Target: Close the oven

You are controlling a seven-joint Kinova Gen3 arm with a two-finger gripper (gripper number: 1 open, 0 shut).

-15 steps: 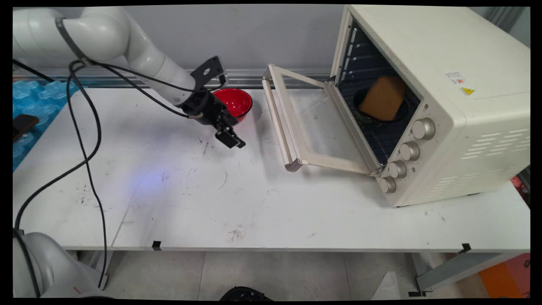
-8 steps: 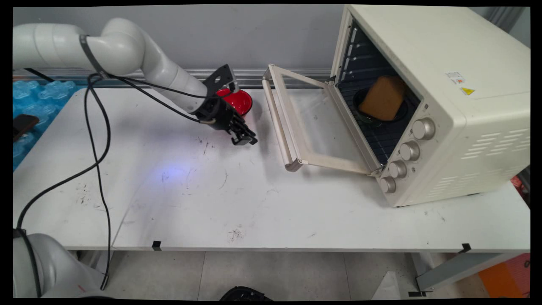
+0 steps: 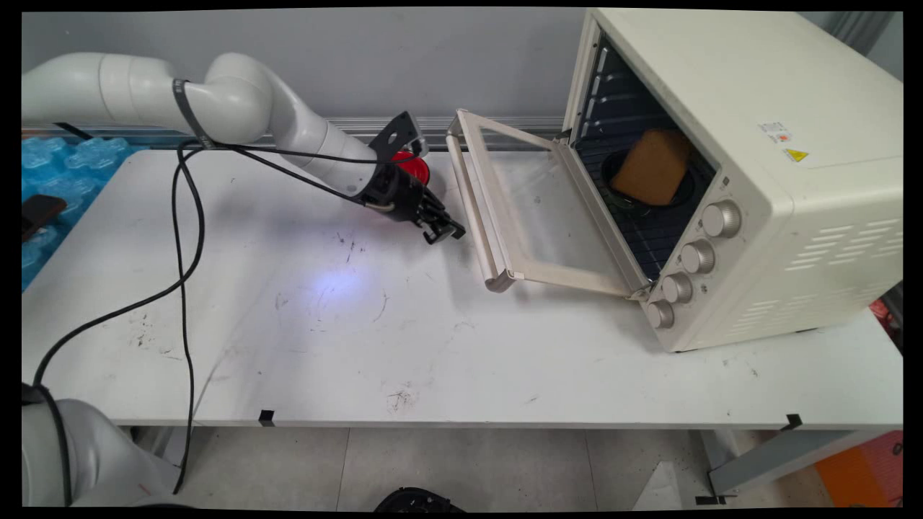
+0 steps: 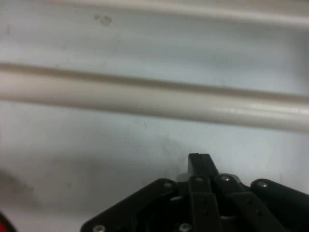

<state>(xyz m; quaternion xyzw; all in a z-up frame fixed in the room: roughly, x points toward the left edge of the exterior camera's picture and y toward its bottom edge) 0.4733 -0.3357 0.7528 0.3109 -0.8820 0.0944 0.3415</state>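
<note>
My gripper hovers low over the table, just left of the handle of the cream toaster oven. The oven's glass door hangs open towards me. In the hand view my gripper is shut with nothing in it, and the cream handle runs across the picture just ahead of the tips. A brown slice of bread leans on a dark plate on the oven rack. A red bowl stands behind my wrist, mostly hidden by it.
Blue bubble wrap and a dark object lie at the far left. Black cables hang from the arm over the table's left part. The oven's knobs face the table's left.
The arm has shifted a little to the right, carrying the shut gripper from in front of the red bowl to just beside the oven door's handle.
</note>
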